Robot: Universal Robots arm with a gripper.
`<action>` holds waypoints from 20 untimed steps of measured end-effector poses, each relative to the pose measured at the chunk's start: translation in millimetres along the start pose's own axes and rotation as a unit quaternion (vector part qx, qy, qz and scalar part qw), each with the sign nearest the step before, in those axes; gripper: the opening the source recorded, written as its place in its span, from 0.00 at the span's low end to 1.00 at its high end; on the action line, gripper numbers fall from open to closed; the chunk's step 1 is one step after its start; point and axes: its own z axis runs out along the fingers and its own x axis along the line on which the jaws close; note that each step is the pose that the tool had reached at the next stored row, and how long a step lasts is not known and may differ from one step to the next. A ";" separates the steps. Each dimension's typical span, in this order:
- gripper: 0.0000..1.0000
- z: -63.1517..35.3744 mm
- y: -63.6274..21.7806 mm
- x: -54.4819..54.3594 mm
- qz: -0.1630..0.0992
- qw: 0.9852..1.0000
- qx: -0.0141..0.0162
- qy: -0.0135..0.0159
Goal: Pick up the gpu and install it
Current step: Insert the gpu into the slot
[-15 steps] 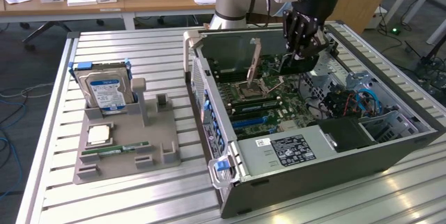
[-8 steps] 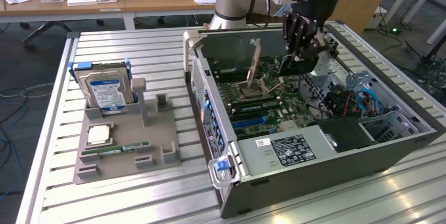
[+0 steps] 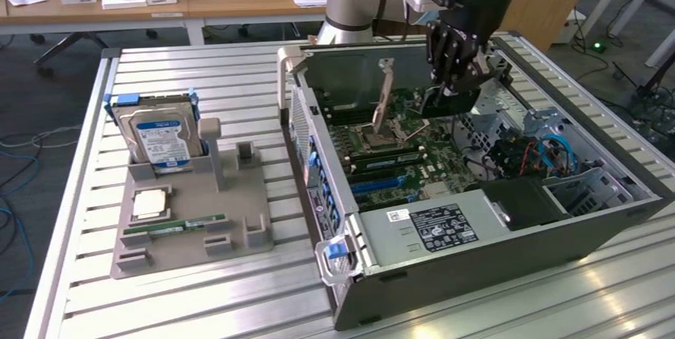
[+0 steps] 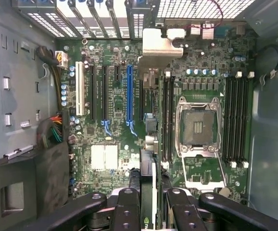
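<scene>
End effector (image 3: 456, 90) clamped on the gpu (image 3: 451, 102), held edge-down in the upper right of the exterior frame, above the motherboard (image 3: 406, 157) inside the open computer case (image 3: 443, 252). Hard drive (image 3: 160, 137) upright at left.

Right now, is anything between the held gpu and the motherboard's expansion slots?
Nothing visible: the gripper holds the thin dark gpu card edge-on above the green motherboard, and its long blue slot lies uncovered.
</scene>
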 end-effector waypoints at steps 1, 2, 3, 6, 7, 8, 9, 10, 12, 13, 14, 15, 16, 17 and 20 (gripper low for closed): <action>0.26 1.5 0.3 0.0 0.000 1.000 0.000 0.000; 0.26 2.9 0.5 0.0 -0.001 1.000 0.000 0.000; 0.26 4.1 0.6 0.0 -0.001 1.000 0.000 0.000; 0.26 5.1 0.8 0.0 -0.001 1.000 0.000 0.000; 0.26 5.1 0.8 0.0 -0.001 1.000 0.000 0.000; 0.26 5.2 1.2 0.1 -0.001 1.000 0.000 0.000; 0.26 5.7 2.2 0.0 -0.001 1.000 0.000 0.000; 0.26 6.5 3.5 0.0 -0.001 1.000 0.001 0.000; 0.26 8.7 6.3 0.1 -0.002 1.000 0.002 0.000; 0.26 10.0 7.0 0.1 -0.002 1.000 0.002 0.000; 0.26 11.5 7.6 0.1 -0.002 1.000 0.002 0.000; 0.26 12.9 8.1 0.2 -0.003 1.000 0.003 0.000; 0.26 14.3 8.4 0.3 -0.003 1.000 0.003 0.000; 0.26 15.6 8.7 0.5 -0.004 1.000 0.003 0.000; 0.26 18.5 9.4 1.6 -0.006 1.000 0.003 0.000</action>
